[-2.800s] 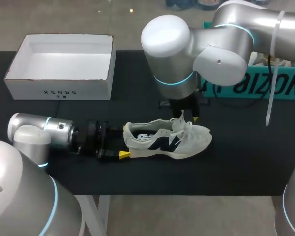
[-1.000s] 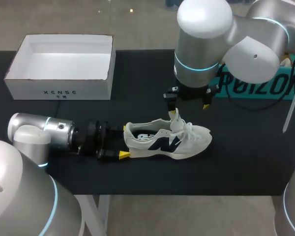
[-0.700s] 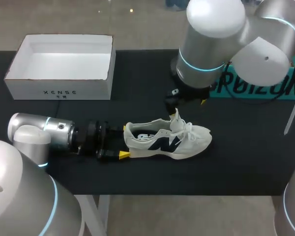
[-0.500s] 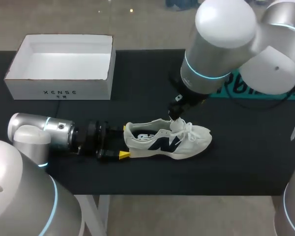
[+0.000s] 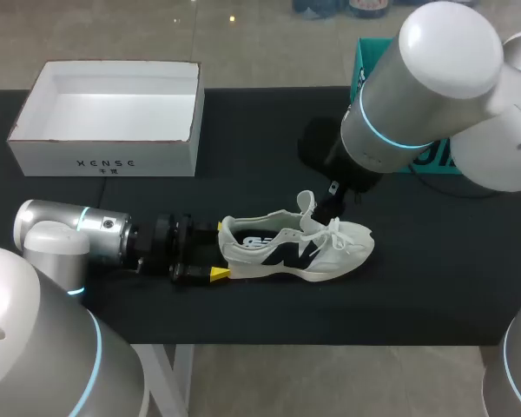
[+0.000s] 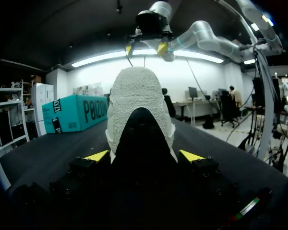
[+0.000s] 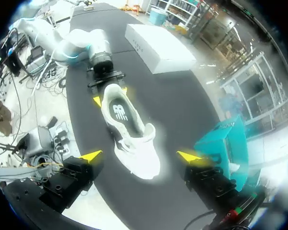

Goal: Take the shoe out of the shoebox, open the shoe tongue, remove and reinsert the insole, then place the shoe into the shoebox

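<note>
A white sneaker (image 5: 297,248) with a dark side logo lies on its sole on the black table (image 5: 243,174), toe to the right. Its tongue (image 5: 306,205) stands up. My left gripper (image 5: 219,250) lies level at the heel, one yellow tip on each side of it, shut on the shoe. In the left wrist view the heel (image 6: 140,105) fills the gap in my left gripper (image 6: 144,155). My right gripper (image 7: 140,155) hangs open above the sneaker (image 7: 127,129) and holds nothing. In the head view its dark fingers show below my right arm (image 5: 417,113).
The open white shoebox (image 5: 108,117) stands at the table's far left, seen beyond the shoe as the shoebox (image 7: 158,48) in the right wrist view. A teal box (image 5: 369,56) stands at the far right behind my right arm.
My right arm has swung to the right and drawn back from the tongue, so its yellow tips are now hidden. The tongue stays raised. My left arm and the shoe have not moved.
</note>
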Available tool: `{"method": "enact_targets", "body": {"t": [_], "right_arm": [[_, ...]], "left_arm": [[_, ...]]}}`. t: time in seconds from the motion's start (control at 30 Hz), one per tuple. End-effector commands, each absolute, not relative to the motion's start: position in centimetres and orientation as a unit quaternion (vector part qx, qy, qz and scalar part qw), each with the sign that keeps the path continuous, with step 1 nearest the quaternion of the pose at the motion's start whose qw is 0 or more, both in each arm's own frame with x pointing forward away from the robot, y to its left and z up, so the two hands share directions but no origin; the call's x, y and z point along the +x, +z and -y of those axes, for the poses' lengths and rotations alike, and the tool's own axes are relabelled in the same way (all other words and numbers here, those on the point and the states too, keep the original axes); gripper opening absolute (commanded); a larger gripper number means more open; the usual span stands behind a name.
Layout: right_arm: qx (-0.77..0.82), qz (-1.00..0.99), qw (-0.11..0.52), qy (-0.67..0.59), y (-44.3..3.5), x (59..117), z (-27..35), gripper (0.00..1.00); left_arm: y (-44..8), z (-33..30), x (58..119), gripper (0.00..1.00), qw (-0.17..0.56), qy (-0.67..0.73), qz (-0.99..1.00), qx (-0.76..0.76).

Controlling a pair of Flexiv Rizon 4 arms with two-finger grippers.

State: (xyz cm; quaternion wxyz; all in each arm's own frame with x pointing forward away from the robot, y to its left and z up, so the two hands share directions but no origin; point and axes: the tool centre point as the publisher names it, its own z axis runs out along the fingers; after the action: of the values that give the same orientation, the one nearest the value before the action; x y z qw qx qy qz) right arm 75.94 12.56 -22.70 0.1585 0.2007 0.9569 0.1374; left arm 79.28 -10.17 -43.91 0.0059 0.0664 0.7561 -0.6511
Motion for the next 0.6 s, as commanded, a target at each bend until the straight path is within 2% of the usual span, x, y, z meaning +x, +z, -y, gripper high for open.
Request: {"method": "enact_targets", "body": {"t": [0.03,0.3,0.53,0.57,0.6], "right_arm": [[0.038,-0.981,0.146,0.121,-23.0,75.8,-13.9,1.0],[-0.071,-0.989,0.109,0.068,-23.7,75.2,-17.6,1.0],[-0.085,-0.99,0.102,0.041,-23.8,74.8,-19.9,1.0],[-0.085,-0.991,0.101,0.033,-23.9,74.8,-20.1,0.82],[-0.085,-0.991,0.1,0.032,-24.0,74.8,-20.3,0.45]], "left_arm": [[-44.3,10.2,79.3,0.0,0.006,-0.651,-0.757,0.066],[-44.3,10.2,79.3,0.0,0.006,-0.651,-0.757,0.066],[-44.3,10.2,79.3,0.0,0.006,-0.651,-0.757,0.066],[-44.3,10.2,79.3,0.0,0.006,-0.651,-0.757,0.066],[-44.3,10.2,79.3,0.0,0.006,-0.651,-0.757,0.066]]}}
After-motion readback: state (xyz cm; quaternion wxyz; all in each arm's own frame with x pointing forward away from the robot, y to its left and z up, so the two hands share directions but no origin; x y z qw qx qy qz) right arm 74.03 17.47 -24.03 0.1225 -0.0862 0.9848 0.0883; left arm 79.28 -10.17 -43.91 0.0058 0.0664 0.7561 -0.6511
